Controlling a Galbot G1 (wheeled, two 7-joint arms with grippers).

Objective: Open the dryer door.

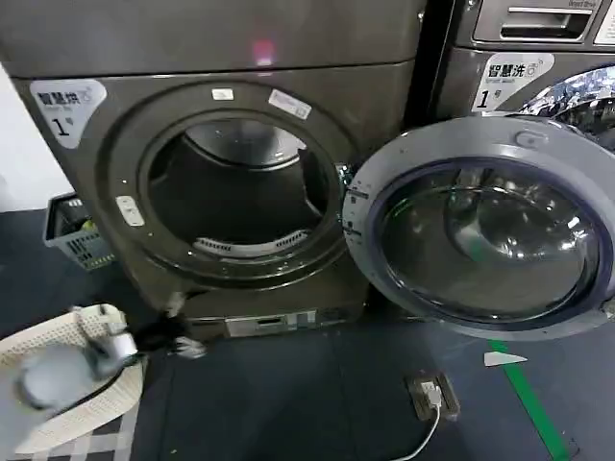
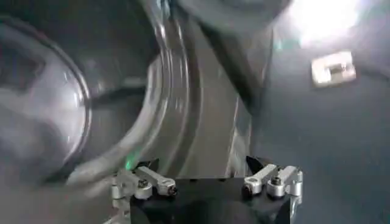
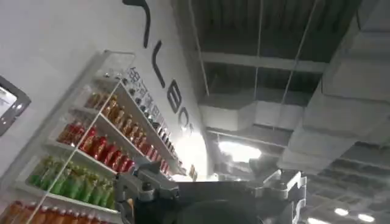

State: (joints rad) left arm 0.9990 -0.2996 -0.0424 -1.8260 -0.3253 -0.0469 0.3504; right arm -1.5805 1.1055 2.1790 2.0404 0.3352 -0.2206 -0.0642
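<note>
The dryer door (image 1: 490, 226) hangs wide open, swung out to the right on its hinge (image 1: 351, 213). Its grey inner rim and bulging tinted glass face me. The round drum opening (image 1: 240, 187) is exposed and looks dark inside. My left gripper (image 1: 178, 336) is low at the bottom left, near the dryer's base, apart from the door. In the left wrist view that gripper (image 2: 201, 167) is open with nothing between its fingers, and the door's curved rim (image 2: 177, 103) lies some way ahead. My right gripper (image 3: 204, 176) is open and points up at a ceiling and shelves.
A second machine with a drawer handle (image 1: 538, 24) stands at the right behind the open door. A blue-grey basket (image 1: 75, 230) sits left of the dryer. A floor socket with a cable (image 1: 430, 394) and green tape (image 1: 528, 403) lie in front. A pale basket (image 1: 67, 384) is under my left arm.
</note>
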